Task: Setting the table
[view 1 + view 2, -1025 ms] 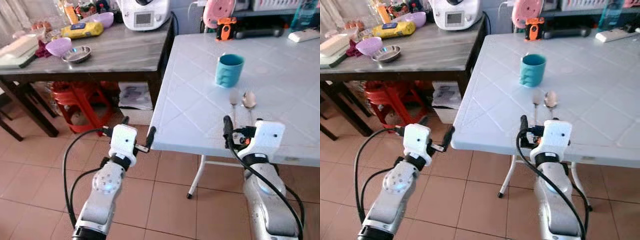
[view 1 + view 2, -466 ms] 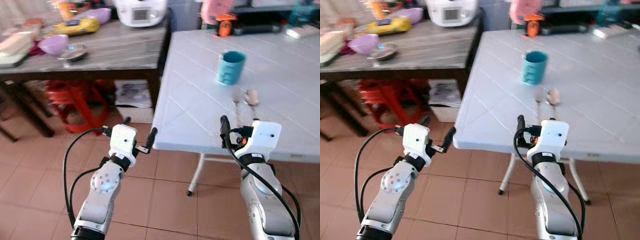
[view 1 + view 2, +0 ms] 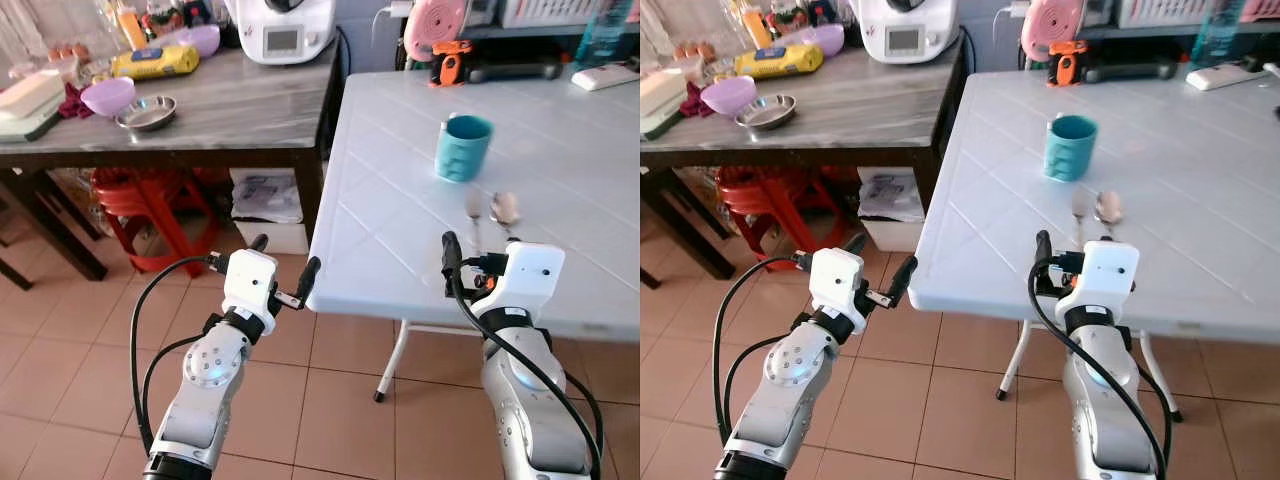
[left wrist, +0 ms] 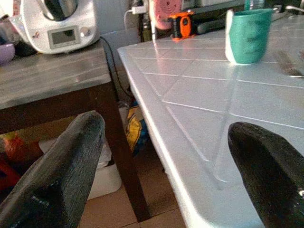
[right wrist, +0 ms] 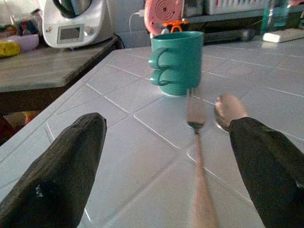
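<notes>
The robot is still moving at the white desk [image 3: 400, 200], both the left pincer [image 3: 283, 268] and right pincer [image 5: 190, 156] wide and empty, the fork [image 5: 197, 142] ahead for grasping.

**Even daylight, soft blur up close**

Bright, diffuse light fills the room. The white counter [image 3: 400, 200] carries a pale sheen and weak shadows. The head views are fairly sharp. In the right wrist view the fork [image 5: 197, 156] and spoon [image 5: 228, 110] smear, and the near black fingers [image 5: 61, 166] lie out of focus.
</notes>
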Motion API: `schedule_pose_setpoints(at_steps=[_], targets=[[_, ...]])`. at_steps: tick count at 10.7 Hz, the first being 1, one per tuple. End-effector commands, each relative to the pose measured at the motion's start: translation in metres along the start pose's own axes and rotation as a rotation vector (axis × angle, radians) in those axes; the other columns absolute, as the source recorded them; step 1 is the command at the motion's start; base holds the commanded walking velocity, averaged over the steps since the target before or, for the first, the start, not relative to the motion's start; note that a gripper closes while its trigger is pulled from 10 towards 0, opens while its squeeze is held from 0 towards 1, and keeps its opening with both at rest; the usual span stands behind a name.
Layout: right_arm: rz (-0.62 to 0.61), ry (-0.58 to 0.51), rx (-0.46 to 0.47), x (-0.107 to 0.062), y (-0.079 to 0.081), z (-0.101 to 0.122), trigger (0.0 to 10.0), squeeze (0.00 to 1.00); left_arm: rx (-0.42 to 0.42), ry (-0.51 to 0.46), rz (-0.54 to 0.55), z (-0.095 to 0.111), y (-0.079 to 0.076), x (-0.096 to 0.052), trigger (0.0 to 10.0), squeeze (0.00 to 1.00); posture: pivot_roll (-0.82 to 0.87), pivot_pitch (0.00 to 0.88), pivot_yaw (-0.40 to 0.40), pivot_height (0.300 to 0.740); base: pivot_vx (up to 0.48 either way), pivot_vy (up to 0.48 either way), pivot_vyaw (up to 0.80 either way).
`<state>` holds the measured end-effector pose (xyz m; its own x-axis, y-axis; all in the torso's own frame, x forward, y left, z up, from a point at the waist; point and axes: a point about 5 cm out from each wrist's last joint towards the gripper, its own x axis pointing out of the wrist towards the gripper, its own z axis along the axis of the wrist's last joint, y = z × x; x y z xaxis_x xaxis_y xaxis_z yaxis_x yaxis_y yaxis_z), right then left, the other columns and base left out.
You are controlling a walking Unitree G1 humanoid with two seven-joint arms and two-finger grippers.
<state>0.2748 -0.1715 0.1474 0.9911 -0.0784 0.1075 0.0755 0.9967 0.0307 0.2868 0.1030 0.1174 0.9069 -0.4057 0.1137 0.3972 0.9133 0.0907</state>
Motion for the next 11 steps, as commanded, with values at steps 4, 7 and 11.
schedule_pose_setpoints(at_steps=[4,7,11], targets=[[0.004,0.015,0.006,0.000,0.003,-0.003,10.0,0.00,-0.006,0.010,-0.008,-0.001,0.003,-0.002,10.0,0.00,-0.14,0.088,0.133,0.740,0.333,0.000,0.00],[0.012,0.018,0.004,0.000,0.004,-0.005,10.0,0.00,0.000,0.044,-0.029,-0.007,0.002,-0.007,10.0,0.00,-0.14,0.089,0.132,0.740,0.000,0.000,-0.15],[0.014,0.027,0.002,0.000,0.005,-0.007,10.0,0.00,-0.001,0.072,-0.084,-0.012,-0.001,-0.011,10.0,0.00,-0.13,0.092,0.130,0.740,0.000,0.000,0.00]])
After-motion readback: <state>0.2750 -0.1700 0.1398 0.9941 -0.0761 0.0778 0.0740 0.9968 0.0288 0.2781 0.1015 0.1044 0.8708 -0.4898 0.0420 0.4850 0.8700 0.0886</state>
